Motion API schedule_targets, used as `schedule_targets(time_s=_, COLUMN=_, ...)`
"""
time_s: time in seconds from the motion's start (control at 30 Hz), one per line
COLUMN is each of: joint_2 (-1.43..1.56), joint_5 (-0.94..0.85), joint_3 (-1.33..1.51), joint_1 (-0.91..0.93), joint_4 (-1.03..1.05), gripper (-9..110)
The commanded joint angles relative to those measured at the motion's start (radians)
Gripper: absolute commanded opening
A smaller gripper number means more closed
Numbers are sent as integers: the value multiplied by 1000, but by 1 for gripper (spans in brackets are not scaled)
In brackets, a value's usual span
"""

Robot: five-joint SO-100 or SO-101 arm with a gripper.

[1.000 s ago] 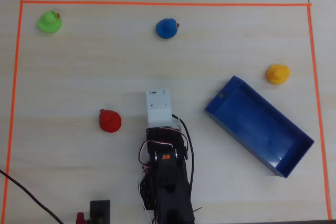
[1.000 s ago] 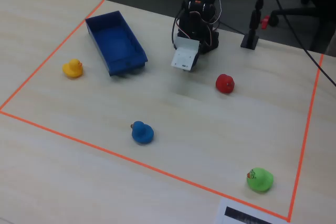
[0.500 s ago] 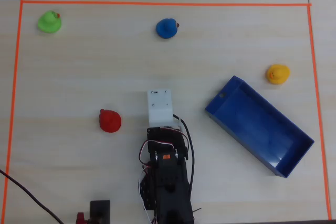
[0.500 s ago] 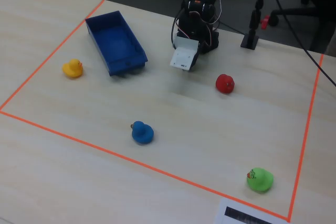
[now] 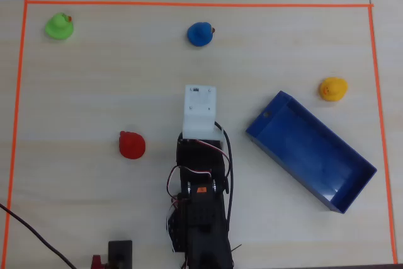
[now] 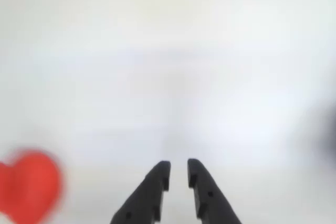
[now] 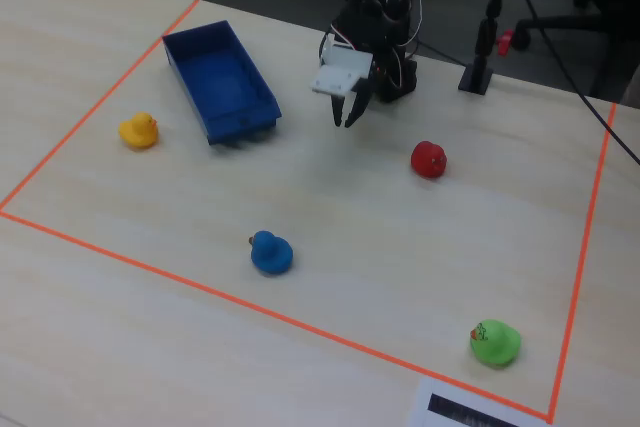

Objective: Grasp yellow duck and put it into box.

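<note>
1. The duck sits on the desk near the right tape edge in the overhead view, well apart from the fingers, with nothing touching it.
2. The box lies slantwise between the arm and the duck; the duck is just beyond the box's upper right side, clear of it.
3. In the fixed view the duck shows to the left of the box, and the fingers hang on the box's other side.
4. The fingers stand slightly parted with a narrow gap, holding nothing.
5. The arm reaches up the overhead view from its base at the bottom edge, its white wrist block out over the middle of the desk.
6. In the fixed view the fingers point down, raised above the desk.
7. A red duck sits left of the arm overhead, and shows blurred at the lower left of the wrist view.
</note>
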Motion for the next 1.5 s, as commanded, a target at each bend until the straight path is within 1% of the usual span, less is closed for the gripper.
schedule_targets(time_s=0.0, joint_2=-281, joint_5=64, joint_3=-371, joint_1=57, joint_4=-241, gripper=0)
schedule_targets(time_s=0.1, joint_2=-541, joint_5=140, joint_3=-640, joint_1=152, joint_4=-348, gripper=0)
schedule_targets(time_s=0.2, joint_2=-781, joint_5=179, joint_3=-902, joint_1=262, joint_4=-368, gripper=1)
schedule_targets(time_s=0.3, joint_2=-977, joint_5=252, joint_3=-1115, joint_1=387, joint_4=-394, gripper=5)
schedule_targets(time_s=0.37, joint_2=-1088, joint_5=293, joint_3=-1210, joint_1=471, joint_4=-425, gripper=8)
schedule_targets(time_s=0.43, joint_2=-1187, joint_5=344, joint_3=-1293, joint_1=561, joint_4=-436, gripper=15)
schedule_targets(time_s=0.5, joint_2=-1276, joint_5=357, joint_3=-1368, joint_1=643, joint_4=-416, gripper=20)
schedule_targets(time_s=0.63, joint_2=-1437, joint_5=353, joint_3=-1505, joint_1=778, joint_4=-348, gripper=31)
schedule_targets(time_s=0.7, joint_2=-1523, joint_5=330, joint_3=-1563, joint_1=825, joint_4=-345, gripper=33)
schedule_targets(time_s=0.87, joint_2=-1732, joint_5=262, joint_3=-1669, joint_1=893, joint_4=-350, gripper=34)
schedule_targets(time_s=1.03, joint_2=-1861, joint_5=201, joint_3=-1690, joint_1=913, joint_4=-345, gripper=36)
schedule_targets(time_s=1.2, joint_2=-1951, joint_5=193, joint_3=-1717, joint_1=908, joint_4=-354, gripper=36)
schedule_targets(time_s=1.47, joint_2=-2118, joint_5=163, joint_3=-1864, joint_1=950, joint_4=-353, gripper=38)
